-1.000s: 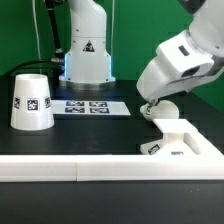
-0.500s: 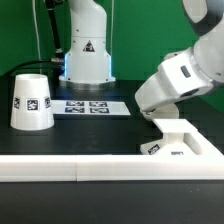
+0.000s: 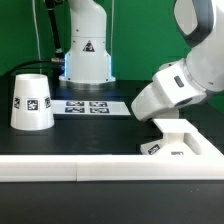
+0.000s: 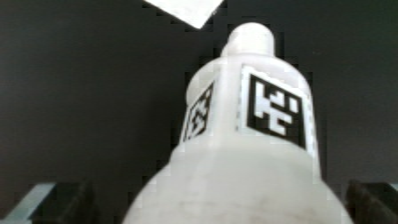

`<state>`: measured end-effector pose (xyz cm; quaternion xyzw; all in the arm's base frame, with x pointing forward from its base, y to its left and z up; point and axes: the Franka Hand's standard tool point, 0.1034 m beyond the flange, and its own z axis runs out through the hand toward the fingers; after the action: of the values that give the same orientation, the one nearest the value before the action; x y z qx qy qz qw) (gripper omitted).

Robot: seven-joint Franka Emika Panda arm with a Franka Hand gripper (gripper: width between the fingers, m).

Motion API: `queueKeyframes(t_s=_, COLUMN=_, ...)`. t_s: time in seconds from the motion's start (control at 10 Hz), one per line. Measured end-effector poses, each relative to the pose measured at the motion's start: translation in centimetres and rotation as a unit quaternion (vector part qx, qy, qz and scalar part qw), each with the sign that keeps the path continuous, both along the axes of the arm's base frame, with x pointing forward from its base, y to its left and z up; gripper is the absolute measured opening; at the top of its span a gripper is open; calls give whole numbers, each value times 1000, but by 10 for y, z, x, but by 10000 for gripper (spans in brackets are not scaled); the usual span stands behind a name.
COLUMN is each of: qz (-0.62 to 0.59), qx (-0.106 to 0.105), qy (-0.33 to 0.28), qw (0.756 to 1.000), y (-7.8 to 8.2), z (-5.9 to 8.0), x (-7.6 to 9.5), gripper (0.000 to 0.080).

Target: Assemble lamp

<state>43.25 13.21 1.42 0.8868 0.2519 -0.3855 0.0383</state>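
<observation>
The bulb [image 4: 249, 130] fills the wrist view: white, with two black-and-white tags, its narrow end pointing away from the camera. My gripper [image 4: 210, 205] is open around its wide end, with dark fingers [image 4: 50, 205] showing at both sides. In the exterior view my tilted hand [image 3: 165, 95] hides most of the bulb and the fingers; it hangs low just behind the stepped square base [image 3: 185, 140] at the right. The cup-shaped shade [image 3: 32, 100] stands mouth down at the far left.
The marker board [image 3: 90, 107] lies flat between the shade and my hand. Long white bars [image 3: 60, 168] form a wall along the front. The robot's pedestal [image 3: 85, 50] stands at the back. A white corner [image 4: 187, 10] shows beyond the bulb's tip.
My hand has sunk and tilted further over toward the table. The bulb's round end, seen under the hand before, is now partly hidden in the exterior view.
</observation>
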Motion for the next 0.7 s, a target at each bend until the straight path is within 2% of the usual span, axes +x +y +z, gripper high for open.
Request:
queueKeyframes(t_s=0.3, qz=-2, qx=0, qy=1, qw=1000, y=-1, z=-6, x=0, gripper=699)
queueKeyframes(t_s=0.4, qz=-2, qx=1, qy=0, qw=1000, y=0, z=-6, x=2, gripper=572)
queueKeyframes(t_s=0.7, qz=-4, qx=2, qy=-1, qw=1000, y=-2, z=-6, x=3, gripper=576)
